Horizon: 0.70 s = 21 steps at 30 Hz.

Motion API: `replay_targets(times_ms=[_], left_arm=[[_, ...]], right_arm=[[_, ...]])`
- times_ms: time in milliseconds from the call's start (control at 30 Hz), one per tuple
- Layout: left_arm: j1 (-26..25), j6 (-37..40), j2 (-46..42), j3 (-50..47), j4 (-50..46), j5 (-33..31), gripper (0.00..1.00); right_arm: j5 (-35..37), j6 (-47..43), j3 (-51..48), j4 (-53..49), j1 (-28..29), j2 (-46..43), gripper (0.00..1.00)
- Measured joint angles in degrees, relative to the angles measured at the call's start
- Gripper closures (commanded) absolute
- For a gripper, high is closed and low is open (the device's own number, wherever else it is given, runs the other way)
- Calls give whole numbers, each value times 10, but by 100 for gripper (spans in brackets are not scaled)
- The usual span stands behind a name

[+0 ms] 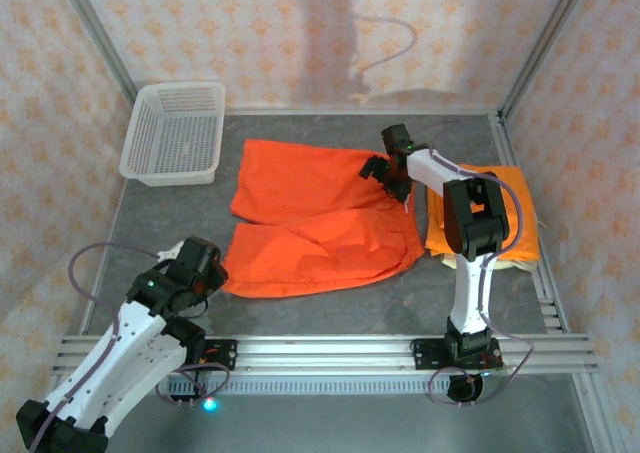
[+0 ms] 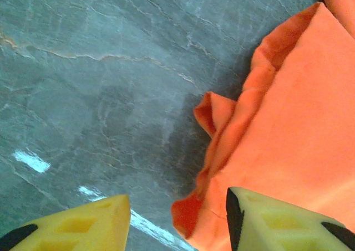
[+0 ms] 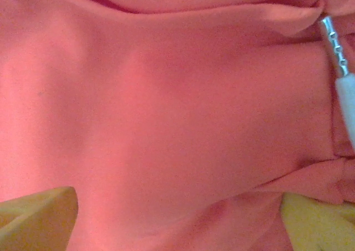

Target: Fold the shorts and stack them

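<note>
Between parted left fingers (image 2: 77, 223) lies a corner of the orange shorts (image 2: 288, 140); right fingers (image 3: 33, 218) gape above them

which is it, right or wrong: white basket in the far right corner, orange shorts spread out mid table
Wrong on the corner: the top view shows the white basket in the far left corner. The orange shorts are spread out mid table.

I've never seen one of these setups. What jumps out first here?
The bright orange shorts spread across the middle of the grey table, with the right gripper open over their far right edge and the left gripper open at their near left corner. Next, a folded orange pair lies at the right, and a white basket sits in the far left corner.
</note>
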Motion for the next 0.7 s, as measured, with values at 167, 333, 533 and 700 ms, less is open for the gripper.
replay_targets(times_ms=[167,333,533,700], left_arm=[[-1,2,43,14,2,27,46],[-11,-1,47,1,17,55,46],[-22,-7,68,-18,49,75,51],[-26,-13,96,-28,73,82,74]], right_arm=[[-10,-1,-25,12,-2,-28,5],[-12,-5,-47,9,-2,-106,5],[-10,-22,-88,5,-2,-223,5],[12,-42,-165,-21,-2,-288,5]])
